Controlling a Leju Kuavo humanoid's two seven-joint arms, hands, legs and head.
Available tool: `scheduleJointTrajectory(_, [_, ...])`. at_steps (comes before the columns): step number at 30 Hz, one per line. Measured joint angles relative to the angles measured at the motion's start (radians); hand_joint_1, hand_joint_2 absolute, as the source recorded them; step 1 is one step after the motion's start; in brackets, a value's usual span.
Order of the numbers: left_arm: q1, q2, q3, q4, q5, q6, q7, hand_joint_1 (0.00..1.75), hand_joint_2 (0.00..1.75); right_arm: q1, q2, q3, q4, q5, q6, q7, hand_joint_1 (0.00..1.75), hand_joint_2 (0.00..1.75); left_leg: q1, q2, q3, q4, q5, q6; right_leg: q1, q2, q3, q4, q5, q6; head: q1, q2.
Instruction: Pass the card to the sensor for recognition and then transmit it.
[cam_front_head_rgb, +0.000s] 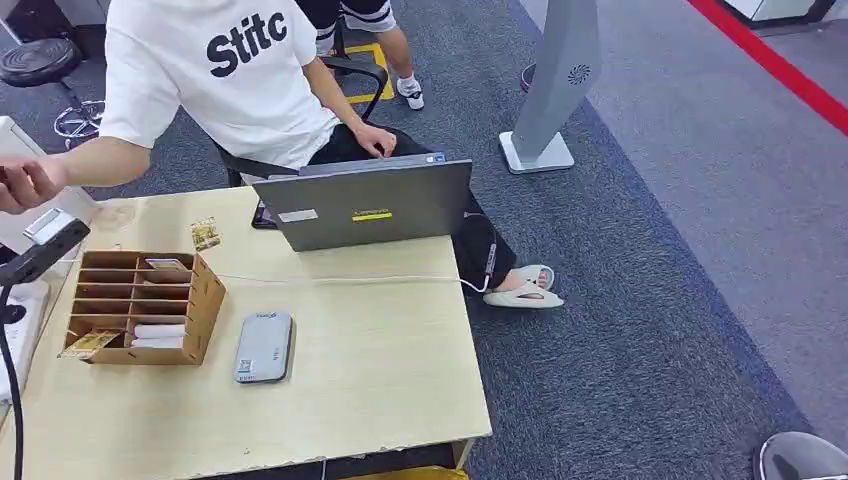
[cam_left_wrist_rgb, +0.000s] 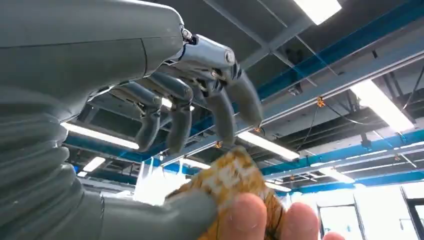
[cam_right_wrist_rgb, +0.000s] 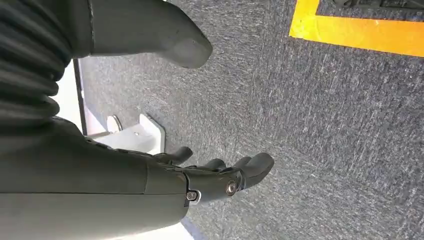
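In the left wrist view my left hand (cam_left_wrist_rgb: 200, 100) has its fingers above and its thumb below. A yellow-and-white card (cam_left_wrist_rgb: 227, 177) sits against its thumb, clear of its other fingers. A person's fingertips (cam_left_wrist_rgb: 250, 217) grip the same card from the other side. The person's hand (cam_front_head_rgb: 25, 185) is at the far left edge of the head view. The grey sensor (cam_front_head_rgb: 264, 346) lies flat on the wooden table (cam_front_head_rgb: 380, 370), beside a wooden card organizer (cam_front_head_rgb: 140, 305). My right hand (cam_right_wrist_rgb: 200, 175) hangs over the carpet, fingers loosely bent and holding nothing.
A seated person in a white T-shirt (cam_front_head_rgb: 220, 80) works at an open laptop (cam_front_head_rgb: 365, 205) at the table's far edge. A white cable (cam_front_head_rgb: 340, 280) crosses the table. A loose card (cam_front_head_rgb: 205, 233) lies behind the organizer. My left wrist's dark camera mount is at the left.
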Motion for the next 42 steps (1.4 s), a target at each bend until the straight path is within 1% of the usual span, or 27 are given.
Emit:
scheduleJointTrajectory(7, [0.012,-0.013,0.000,0.007,-0.002,0.013,0.000,0.00,1.75,0.000,0.000,0.003,0.000,-0.002,0.005,0.000,0.00,1.75,0.000,0.000,0.000,0.000,0.000,0.000,0.000,0.000,0.000,0.000,0.000,0.000,0.000,0.000])
scheduleJointTrajectory(11, [0.035,-0.013,0.000,0.007,-0.008,0.025,0.000,0.00,1.75,0.000,0.000,0.003,0.000,-0.008,0.009,0.000,0.00,1.75,0.000,0.000,0.000,0.000,0.000,0.000,0.000,0.000,0.000,0.000,0.000,0.000,0.000,0.000])
scheduleJointTrajectory(13, [0.072,-0.011,0.002,-0.002,-0.012,0.049,-0.001,0.00,1.75,0.000,0.000,0.003,0.000,-0.015,0.008,0.000,0.00,1.75,0.000,0.000,0.000,0.000,0.000,0.000,0.000,0.000,0.001,0.000,0.000,0.000,0.000,0.000])
scheduleJointTrajectory(15, [0.146,-0.010,0.011,-0.048,-0.015,0.113,-0.006,0.00,1.75,0.001,0.000,0.003,0.000,-0.023,0.005,0.000,0.00,1.75,0.000,0.002,0.000,0.000,0.000,0.000,0.000,0.002,0.000,0.000,0.000,0.000,0.000,0.000])
scheduleJointTrajectory(17, [0.241,-0.014,0.031,-0.106,0.004,0.173,-0.026,0.00,1.75,0.001,0.000,0.003,0.000,-0.035,0.003,0.000,0.00,1.75,0.000,0.003,0.000,-0.001,-0.001,0.000,0.000,0.003,0.000,0.000,0.000,0.000,0.000,0.000])
scheduleJointTrajectory(18, [0.255,-0.016,0.034,-0.117,0.006,0.184,-0.031,0.00,1.75,0.001,0.000,0.003,0.000,-0.037,0.003,0.000,0.00,1.75,0.000,0.003,0.000,-0.001,-0.001,0.000,0.000,0.003,0.000,0.000,0.000,0.000,0.000,0.000])
scheduleJointTrajectory(27, [0.259,-0.016,0.034,-0.117,0.007,0.184,-0.031,0.00,1.75,0.001,0.000,0.003,0.000,-0.037,0.003,0.000,0.00,1.75,0.000,0.003,0.000,-0.001,-0.001,0.000,0.000,0.003,0.000,0.000,0.000,0.000,0.000,0.000])
scheduleJointTrajectory(28, [0.266,-0.017,0.037,-0.124,0.008,0.190,-0.033,0.00,1.75,0.001,0.000,0.003,0.000,-0.038,0.003,0.000,0.00,1.75,-0.001,0.003,0.000,-0.001,-0.001,0.000,0.000,0.004,0.000,0.000,0.000,0.000,-0.001,0.000])
scheduleJointTrajectory(29, [0.304,-0.024,0.045,-0.151,0.010,0.217,-0.043,0.00,1.75,0.001,0.000,0.003,0.000,-0.042,0.002,0.000,0.00,1.75,-0.001,0.004,0.000,-0.001,-0.002,0.000,-0.001,0.004,0.000,0.000,0.000,0.000,-0.001,0.000])
scheduleJointTrajectory(30, [0.312,-0.026,0.047,-0.158,0.011,0.224,-0.045,0.00,1.75,0.001,0.000,0.003,0.000,-0.043,0.002,0.000,0.00,1.75,-0.001,0.004,0.000,-0.001,-0.002,0.000,-0.001,0.004,0.000,0.000,0.000,0.000,-0.001,0.000])
scheduleJointTrajectory(31, [0.469,-0.062,0.075,-0.260,0.008,0.338,-0.077,0.00,1.75,0.002,0.000,0.000,0.000,-0.047,0.001,0.010,0.00,1.75,-0.002,0.007,0.001,-0.001,-0.004,0.001,-0.001,0.007,0.000,-0.001,-0.002,0.001,-0.001,0.000])
scheduleJointTrajectory(32, [0.560,-0.096,0.090,-0.320,0.003,0.397,-0.095,0.00,1.75,0.003,0.000,-0.002,0.000,-0.048,0.000,0.015,0.00,1.75,-0.002,0.008,0.001,-0.001,-0.006,0.002,-0.002,0.008,-0.001,-0.001,-0.002,0.002,-0.002,0.000])
scheduleJointTrajectory(33, [0.692,-0.167,0.116,-0.435,0.015,0.434,-0.151,0.00,1.75,0.005,0.000,-0.007,0.000,-0.052,-0.006,0.025,0.00,1.75,-0.003,0.007,0.000,-0.001,-0.007,0.003,-0.002,0.007,-0.001,-0.002,-0.003,0.003,0.000,0.000])
scheduleJointTrajectory(34, [0.768,-0.227,0.139,-0.512,0.076,0.441,-0.219,0.00,1.75,0.006,0.000,-0.008,0.000,-0.051,-0.007,0.029,0.00,1.75,-0.003,0.006,-0.001,-0.001,-0.007,0.004,-0.002,0.005,0.000,-0.002,-0.004,0.004,0.000,0.000])
scheduleJointTrajectory(35, [0.860,-0.376,0.226,-0.608,0.350,0.442,-0.479,0.00,1.75,0.007,0.000,-0.008,0.000,-0.040,-0.009,0.042,0.00,1.75,-0.006,0.006,-0.001,-0.001,-0.008,0.006,-0.004,0.005,0.001,-0.002,-0.004,0.004,0.000,0.000])
scheduleJointTrajectory(36, [0.901,-0.499,0.326,-0.651,0.647,0.445,-0.644,0.00,1.75,0.009,0.003,-0.008,0.000,-0.024,-0.031,0.067,0.00,1.75,-0.005,0.005,0.000,-0.001,-0.008,0.006,-0.004,0.004,0.001,-0.002,-0.004,0.005,0.002,0.000])
scheduleJointTrajectory(37, [0.947,-0.643,0.527,-0.645,0.990,0.448,-0.659,0.00,1.75,0.009,0.016,-0.007,0.000,-0.001,-0.076,0.089,0.00,1.75,-0.005,0.002,0.002,-0.001,-0.007,0.007,-0.004,0.000,0.003,-0.002,-0.004,0.005,0.001,0.000])
scheduleJointTrajectory(38, [0.940,-0.681,0.634,-0.588,1.044,0.448,-0.649,0.00,1.75,0.009,0.022,-0.007,0.000,0.000,-0.084,0.085,0.00,1.75,-0.004,0.002,0.003,-0.001,-0.007,0.006,-0.004,0.000,0.004,-0.002,-0.004,0.005,-0.001,0.000])
scheduleJointTrajectory(42, [0.936,-0.715,0.704,-0.551,1.048,0.448,-0.650,0.00,1.75,0.009,0.024,-0.007,0.000,0.000,-0.087,0.082,0.00,1.75,-0.004,0.001,0.003,-0.001,-0.006,0.005,-0.004,-0.001,0.005,-0.002,-0.004,0.005,-0.002,0.000])
